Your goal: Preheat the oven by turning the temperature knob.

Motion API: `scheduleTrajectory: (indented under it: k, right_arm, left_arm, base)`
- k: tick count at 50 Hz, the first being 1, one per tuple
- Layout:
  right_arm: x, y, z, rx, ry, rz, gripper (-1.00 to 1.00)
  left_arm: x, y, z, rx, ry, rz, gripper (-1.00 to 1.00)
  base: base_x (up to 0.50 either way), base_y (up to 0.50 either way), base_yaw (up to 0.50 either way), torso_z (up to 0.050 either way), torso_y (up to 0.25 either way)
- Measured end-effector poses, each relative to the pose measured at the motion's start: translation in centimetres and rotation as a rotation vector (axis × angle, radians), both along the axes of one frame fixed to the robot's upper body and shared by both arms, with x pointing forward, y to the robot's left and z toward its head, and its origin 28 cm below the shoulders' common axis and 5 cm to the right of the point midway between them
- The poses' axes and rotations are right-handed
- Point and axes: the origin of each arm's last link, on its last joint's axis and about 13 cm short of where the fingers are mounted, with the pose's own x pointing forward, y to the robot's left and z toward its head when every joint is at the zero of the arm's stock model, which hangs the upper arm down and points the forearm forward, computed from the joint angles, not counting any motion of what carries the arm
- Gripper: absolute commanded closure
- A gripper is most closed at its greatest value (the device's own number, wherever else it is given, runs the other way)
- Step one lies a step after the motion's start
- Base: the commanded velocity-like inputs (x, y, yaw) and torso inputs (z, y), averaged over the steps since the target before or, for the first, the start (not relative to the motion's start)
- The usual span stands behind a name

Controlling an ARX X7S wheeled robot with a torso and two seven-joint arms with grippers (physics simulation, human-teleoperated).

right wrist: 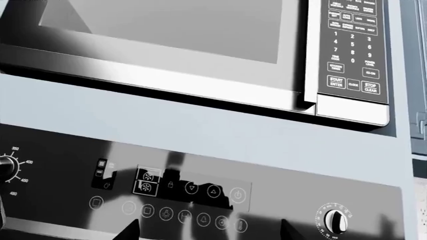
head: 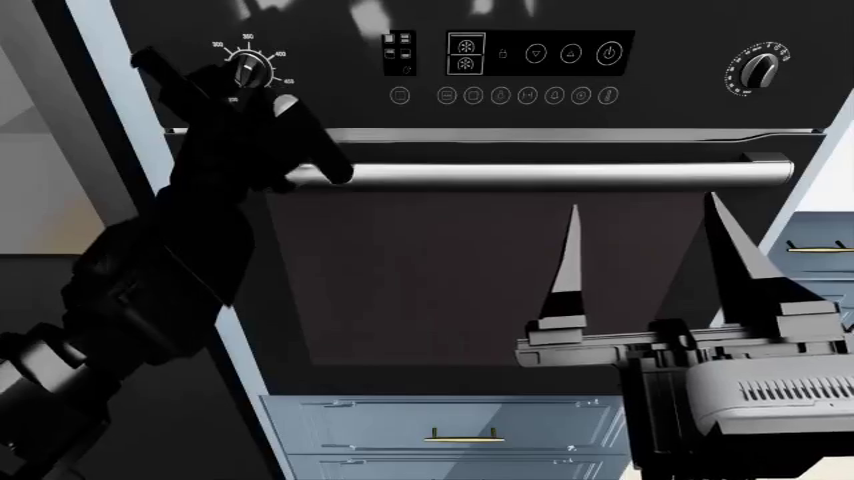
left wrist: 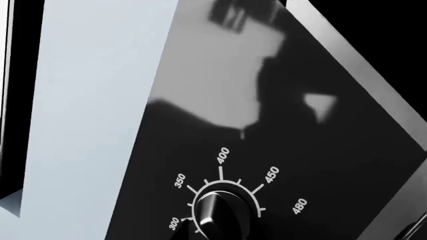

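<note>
The black oven (head: 441, 290) fills the head view, with its silver bar handle (head: 561, 177) across the door. The temperature knob (head: 247, 68) sits at the panel's top left, ringed by white numerals. My left gripper (head: 227, 95) is raised right up against the panel just below that knob; its fingers merge with the dark arm. Close up, the temperature knob (left wrist: 220, 215) shows between 300 and 480, and no fingers are distinguishable. My right gripper (head: 650, 260) hangs open before the oven door, holding nothing. The temperature knob (right wrist: 7, 167) and the right gripper (right wrist: 210, 232) also appear in the right wrist view.
A second knob (head: 761, 68) ringed by fine ticks sits at the panel's top right. The touch-icon panel (head: 534, 55) lies between the knobs. A microwave (right wrist: 200, 40) hangs above the oven. Blue-grey drawers (head: 467, 430) with brass pulls lie below the door.
</note>
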Motion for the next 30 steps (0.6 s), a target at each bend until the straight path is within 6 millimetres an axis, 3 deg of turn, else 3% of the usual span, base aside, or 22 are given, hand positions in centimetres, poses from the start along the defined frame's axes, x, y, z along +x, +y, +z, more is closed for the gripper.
scheduleTrajectory:
  k: [30]
  right_arm:
    - [-0.10, -0.03, 0.06, 0.000, -0.006, -0.003, -1.00]
  left_arm:
    - [-0.01, 0.54, -0.27, 0.154, -0.032, 0.018, 1.00]
  base:
    - [-0.01, 0.00, 0.00, 0.000, 0.001]
